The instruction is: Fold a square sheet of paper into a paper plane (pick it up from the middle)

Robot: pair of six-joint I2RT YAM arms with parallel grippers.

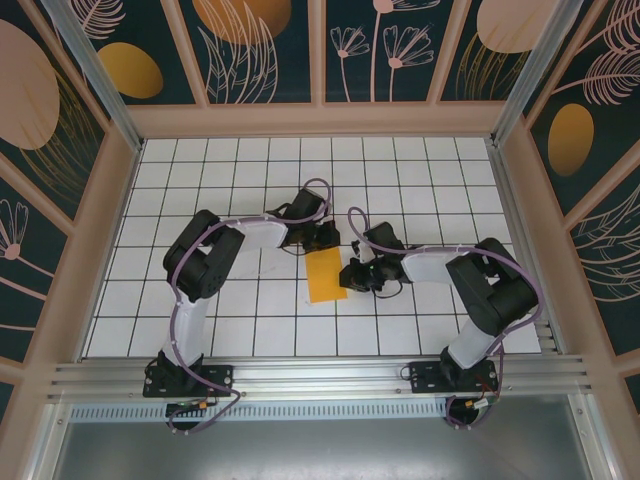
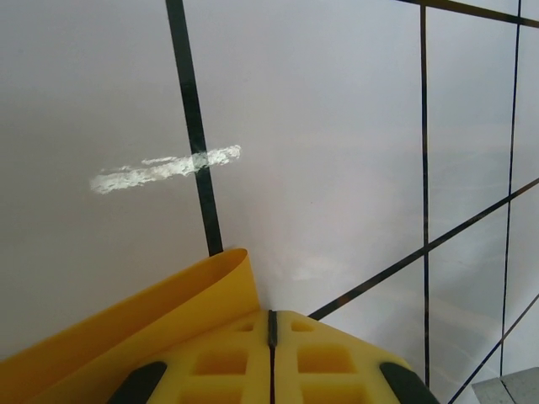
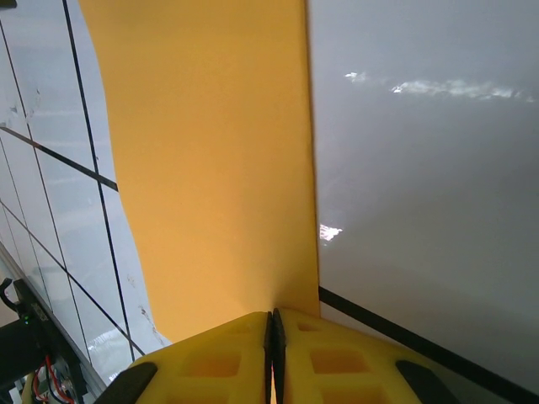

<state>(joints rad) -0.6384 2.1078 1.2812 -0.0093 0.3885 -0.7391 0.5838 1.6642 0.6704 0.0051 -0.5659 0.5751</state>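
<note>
The square sheet of paper [image 1: 324, 278] lies mid-table as an orange-yellow strip, about one tile wide and two long. My right gripper [image 1: 352, 275] meets its right edge. In the right wrist view, that gripper [image 3: 273, 313] is slightly open, and the paper [image 3: 210, 151] runs out from its fingertips with a slight pucker at the seam. My left gripper [image 1: 322, 243] is at the sheet's far end. In the left wrist view its yellow fingertips [image 2: 271, 313] are pressed together, with a curled-up edge of the paper [image 2: 126, 337] rising against the left finger. Nothing shows in that seam.
The white grid table [image 1: 240, 170] is walled by tan frames with printed panels [image 1: 250, 40] at the back and sides. An aluminium rail [image 1: 320, 375] carrying both arm bases runs along the near edge. The left arm's elbow [image 1: 200, 260] and right arm's elbow [image 1: 495, 285] bulge outward.
</note>
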